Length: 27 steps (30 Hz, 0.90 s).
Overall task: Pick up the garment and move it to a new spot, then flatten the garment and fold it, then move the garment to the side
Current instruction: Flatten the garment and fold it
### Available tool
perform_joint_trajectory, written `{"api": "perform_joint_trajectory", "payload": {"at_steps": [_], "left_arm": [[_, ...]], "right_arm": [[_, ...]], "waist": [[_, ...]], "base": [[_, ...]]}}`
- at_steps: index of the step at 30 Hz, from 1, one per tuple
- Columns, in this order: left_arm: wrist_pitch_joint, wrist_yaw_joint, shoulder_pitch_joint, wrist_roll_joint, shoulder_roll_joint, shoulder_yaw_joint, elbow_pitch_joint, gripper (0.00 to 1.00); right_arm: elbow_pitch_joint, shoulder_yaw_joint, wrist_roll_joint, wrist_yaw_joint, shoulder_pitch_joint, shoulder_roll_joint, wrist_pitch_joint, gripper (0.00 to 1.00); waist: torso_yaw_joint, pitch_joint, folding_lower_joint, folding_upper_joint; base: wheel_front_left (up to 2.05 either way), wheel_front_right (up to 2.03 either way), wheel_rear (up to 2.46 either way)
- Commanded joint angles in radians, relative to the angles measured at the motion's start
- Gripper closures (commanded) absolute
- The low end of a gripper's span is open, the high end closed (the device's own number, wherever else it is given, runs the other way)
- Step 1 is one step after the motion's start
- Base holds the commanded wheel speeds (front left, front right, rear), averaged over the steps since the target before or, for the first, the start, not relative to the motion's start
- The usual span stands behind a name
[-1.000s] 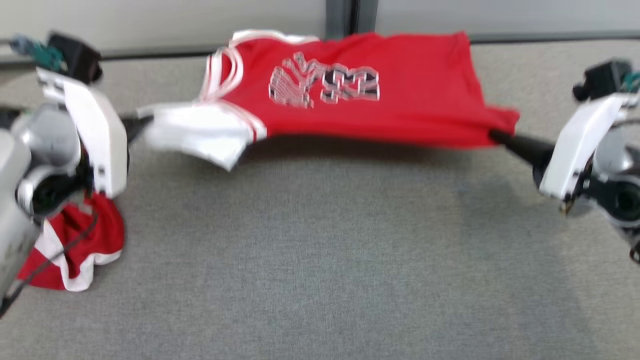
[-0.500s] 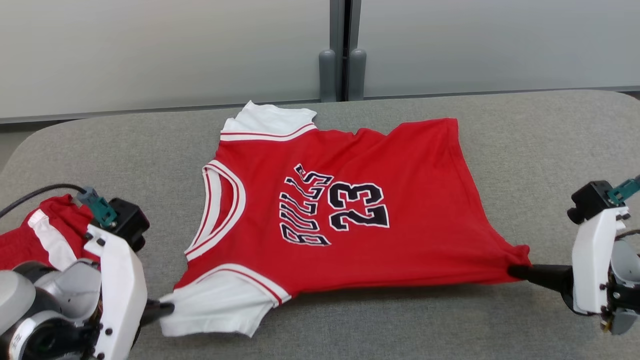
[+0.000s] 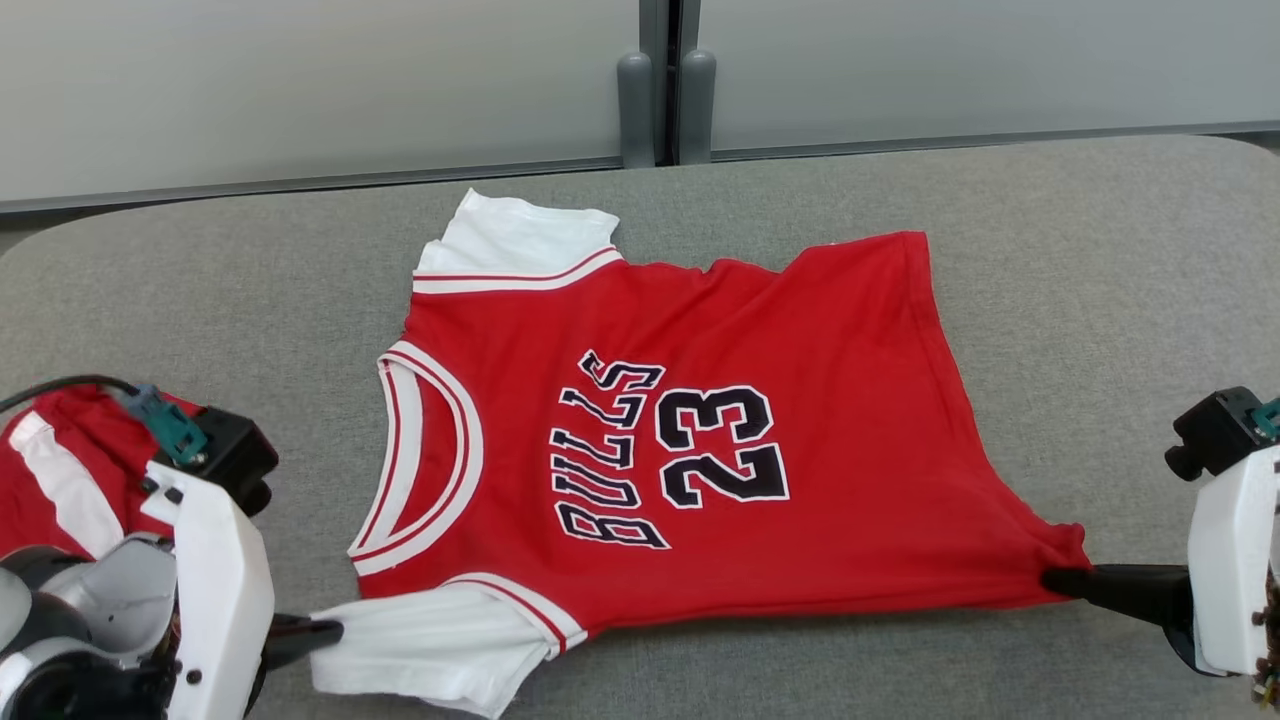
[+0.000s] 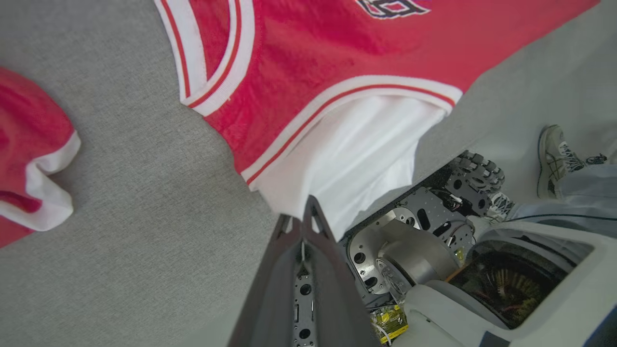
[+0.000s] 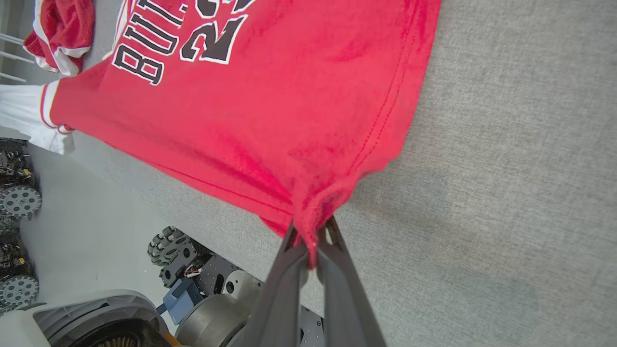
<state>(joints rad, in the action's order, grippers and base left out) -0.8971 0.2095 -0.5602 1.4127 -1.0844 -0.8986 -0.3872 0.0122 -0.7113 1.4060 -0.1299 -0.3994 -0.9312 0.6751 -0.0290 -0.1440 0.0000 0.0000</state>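
Jersey lies spread on the table, print up, its near edge held up above the table. Left gripper is clamped on the white sleeve, right gripper on the hem corner. If one arm pulls harder, cloth may slip from the jaws, wrinkle, or slide off the edge.

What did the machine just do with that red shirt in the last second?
It drew the jersey, held stretched, back toward itself over the grey table, where it now lies spread. Nothing was let go: the left tool still pinches the white sleeve and the right tool the hem corner.
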Motion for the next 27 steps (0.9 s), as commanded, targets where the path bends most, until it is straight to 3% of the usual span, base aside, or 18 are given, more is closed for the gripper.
{"api": "perform_joint_trajectory", "payload": {"at_steps": [1, 8, 20, 27], "left_arm": [[-0.007, -0.001, -0.028, 0.006, 0.011, 0.012, 0.022, 1.00], [-0.062, -0.011, -0.116, -0.003, 0.067, 0.021, 0.125, 1.00], [-0.133, -0.040, -0.269, -0.068, 0.160, 0.007, 0.324, 1.00], [-0.137, -0.059, -0.336, -0.091, 0.249, -0.004, 0.429, 1.00]], "right_arm": [[-0.012, 0.010, -0.013, -0.002, 0.003, 0.017, 0.016, 1.00], [-0.050, 0.061, -0.041, -0.002, -0.030, 0.094, 0.078, 1.00], [-0.139, 0.228, -0.194, -0.002, -0.140, 0.253, 0.150, 1.00], [-0.177, 0.286, -0.284, -0.002, -0.172, 0.360, 0.207, 1.00]], "waist": [[-0.006, -0.015, 0.0000, 0.0000], [-0.022, -0.056, 0.0000, 0.0000], [-0.049, -0.144, 0.0000, 0.0000], [-0.050, -0.178, 0.0000, 0.0000]], "base": [[0.00, 0.00, 0.00], [0.00, 0.00, 0.00], [0.00, 0.00, 0.00], [0.00, 0.00, 0.00]]}}
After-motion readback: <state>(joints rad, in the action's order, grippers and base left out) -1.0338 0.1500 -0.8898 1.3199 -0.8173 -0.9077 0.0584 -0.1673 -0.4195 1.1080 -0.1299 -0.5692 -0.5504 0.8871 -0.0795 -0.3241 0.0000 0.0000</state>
